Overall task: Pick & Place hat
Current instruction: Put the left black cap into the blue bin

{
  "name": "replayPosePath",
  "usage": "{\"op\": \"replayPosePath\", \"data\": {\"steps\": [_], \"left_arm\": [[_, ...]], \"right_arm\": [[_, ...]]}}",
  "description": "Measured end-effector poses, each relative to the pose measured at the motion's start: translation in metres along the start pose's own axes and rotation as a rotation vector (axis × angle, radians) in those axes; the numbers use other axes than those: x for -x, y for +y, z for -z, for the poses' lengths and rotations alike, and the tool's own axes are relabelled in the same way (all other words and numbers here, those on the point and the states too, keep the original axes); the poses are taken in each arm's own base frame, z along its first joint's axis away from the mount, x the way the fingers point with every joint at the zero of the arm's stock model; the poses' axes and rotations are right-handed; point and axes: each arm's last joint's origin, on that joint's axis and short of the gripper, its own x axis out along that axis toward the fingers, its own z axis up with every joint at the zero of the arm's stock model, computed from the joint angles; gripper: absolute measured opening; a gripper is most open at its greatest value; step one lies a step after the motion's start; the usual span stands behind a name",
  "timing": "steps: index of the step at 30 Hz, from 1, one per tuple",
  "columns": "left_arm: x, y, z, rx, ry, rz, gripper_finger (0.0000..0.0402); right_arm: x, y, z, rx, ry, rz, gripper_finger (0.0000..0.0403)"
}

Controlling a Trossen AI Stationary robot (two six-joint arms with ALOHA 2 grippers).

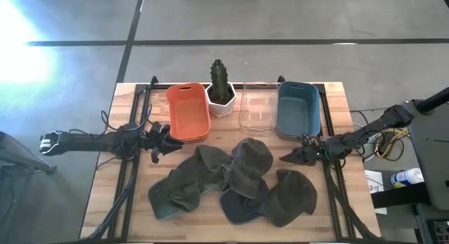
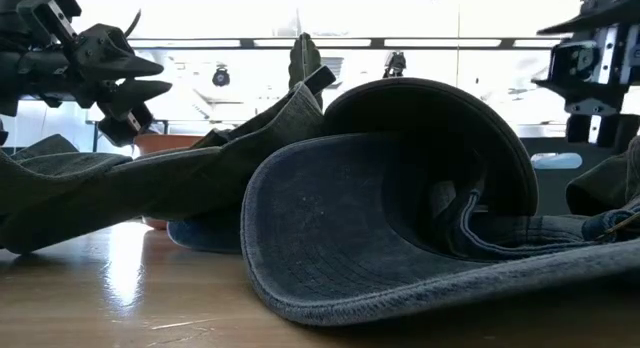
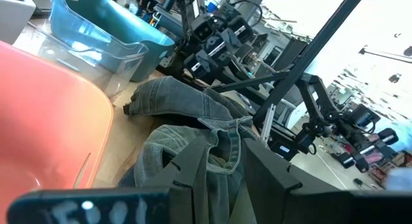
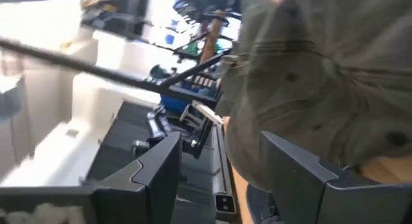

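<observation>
A pile of dark hats point(image 1: 238, 182) lies on the wooden desk point(image 1: 105, 202), just in front of the orange bin point(image 1: 188, 111); a cactus pot point(image 1: 220, 95), a clear bin point(image 1: 257, 109) and a blue bin point(image 1: 298, 109) stand in a row beside that orange bin; the left claw point(image 1: 163, 141) hovers next to the orange bin, fingers apart and holding nothing; the right claw point(image 1: 293, 157) sits open near the blue bin, beside the pile.
</observation>
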Motion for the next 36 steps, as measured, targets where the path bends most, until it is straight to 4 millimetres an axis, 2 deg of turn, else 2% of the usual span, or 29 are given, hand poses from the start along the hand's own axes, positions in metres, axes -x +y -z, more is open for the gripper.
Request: {"op": "replayPosePath", "data": {"steps": [5,12,16,18,25,29,33,36], "left_arm": [[0.000,0.001,-0.001,-0.001,-0.025,-0.030,0.0094],[0.000,0.002,-0.001,0.000,-0.032,-0.054,0.0094],[0.000,0.002,0.000,0.001,-0.027,-0.059,0.0094],[0.000,0.002,0.000,0.001,-0.028,-0.059,0.0094],[0.000,0.002,0.000,0.001,-0.027,-0.059,0.0094],[0.000,0.002,0.000,0.001,-0.028,-0.059,0.0094],[0.000,0.002,0.000,0.001,-0.028,-0.059,0.0094],[0.000,0.002,0.000,0.001,-0.028,-0.059,0.0094]], "right_arm": [[-0.015,0.025,-0.002,-0.017,-0.008,0.131,0.0203],[-0.050,0.076,0.003,0.174,0.128,0.597,0.0203],[-0.078,0.087,0.016,0.355,0.238,0.833,0.0203],[-0.095,0.091,0.025,0.457,0.297,0.876,0.0203],[-0.159,0.084,0.069,0.746,0.488,0.925,0.0203],[-0.189,0.089,0.097,0.815,0.454,0.945,0.0203],[-0.210,0.099,0.115,0.843,0.327,1.044,0.0203],[-0.228,0.106,0.127,0.852,0.303,1.073,0.0203]]}}
